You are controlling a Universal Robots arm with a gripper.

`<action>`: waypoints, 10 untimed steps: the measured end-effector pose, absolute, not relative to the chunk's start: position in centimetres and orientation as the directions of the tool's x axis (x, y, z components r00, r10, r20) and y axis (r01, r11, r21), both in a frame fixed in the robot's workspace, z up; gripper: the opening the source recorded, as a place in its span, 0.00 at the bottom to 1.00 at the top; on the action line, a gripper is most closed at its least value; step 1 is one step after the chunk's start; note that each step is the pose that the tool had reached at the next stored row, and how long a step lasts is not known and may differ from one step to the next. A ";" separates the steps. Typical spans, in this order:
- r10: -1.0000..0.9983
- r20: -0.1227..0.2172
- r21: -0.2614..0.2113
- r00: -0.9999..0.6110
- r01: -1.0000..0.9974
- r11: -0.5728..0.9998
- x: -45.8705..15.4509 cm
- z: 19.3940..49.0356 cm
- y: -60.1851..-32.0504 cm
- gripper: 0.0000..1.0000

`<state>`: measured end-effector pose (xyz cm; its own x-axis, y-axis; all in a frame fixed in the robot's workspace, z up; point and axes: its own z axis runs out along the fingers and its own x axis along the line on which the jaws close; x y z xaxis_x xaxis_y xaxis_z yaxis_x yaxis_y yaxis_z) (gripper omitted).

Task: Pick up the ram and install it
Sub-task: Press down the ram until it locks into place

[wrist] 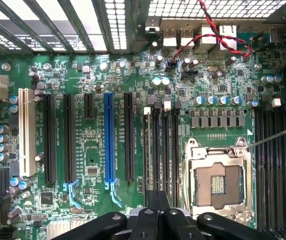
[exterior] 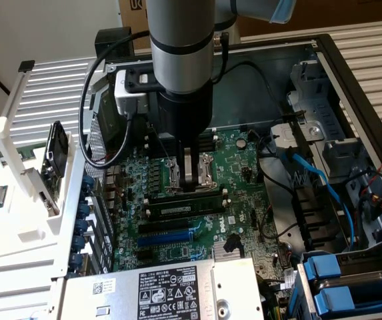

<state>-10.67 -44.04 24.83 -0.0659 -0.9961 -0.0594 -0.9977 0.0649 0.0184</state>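
The arm [exterior: 181, 47] is cut off by the upper edge of the exterior view; its body hides the middle part of the motherboard [exterior: 244, 180] behind it; the gripper [exterior: 192, 179] covers part of the processor socket [exterior: 189, 175]; it cannot be told if the stick sits fully in its slot; the small print on the label [exterior: 169, 291] at the lower edge is too small to read; in the wrist view, the gripper [wrist: 157, 207] is cut by the lower edge.
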 end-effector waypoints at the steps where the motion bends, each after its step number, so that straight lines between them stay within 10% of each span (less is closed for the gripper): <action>1: -0.995 -0.059 0.018 -0.081 -0.997 0.080 -10.7 24.8 -44.0 0.11; 10: -0.977 -0.059 0.018 -0.207 -0.978 0.207 -10.7 24.8 -44.0 0.11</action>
